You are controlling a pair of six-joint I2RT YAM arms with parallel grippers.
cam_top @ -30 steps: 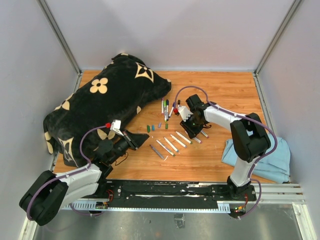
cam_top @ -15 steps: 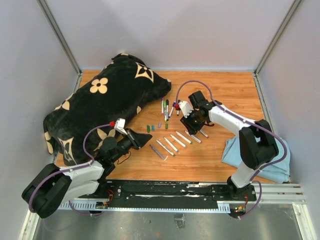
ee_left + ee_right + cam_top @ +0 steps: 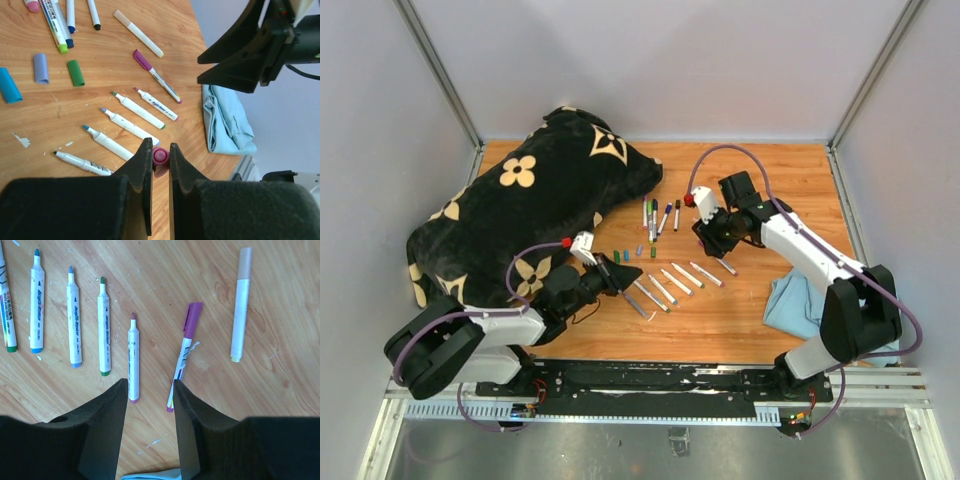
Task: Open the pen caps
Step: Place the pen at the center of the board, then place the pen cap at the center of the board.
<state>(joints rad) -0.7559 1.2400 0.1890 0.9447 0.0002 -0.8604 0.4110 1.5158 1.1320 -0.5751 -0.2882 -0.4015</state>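
Nearest me, my left gripper [image 3: 160, 150] is pinched tight on a pink cap [image 3: 160, 157]. In the top view, a row of bare-tipped markers [image 3: 103, 325] lies at its three o'clock, side by side and not touching on the wooden table [image 3: 770, 180]. At its twelve o'clock, loose caps rest on the wood: a blue cap [image 3: 9, 85], a lilac cap [image 3: 41, 67] and a green cap [image 3: 76, 72]. Further out, at one o'clock of the row, my right gripper [image 3: 150, 385] hangs over the markers with its jaws partly apart and nothing between them. Just past its tips lies a marker with its purple cap [image 3: 192, 315] on. A blue cloth [image 3: 790, 305] sits at that gripper's four o'clock. A black flowered cushion [image 3: 520, 200] fills the far left, at ten o'clock of the left gripper.
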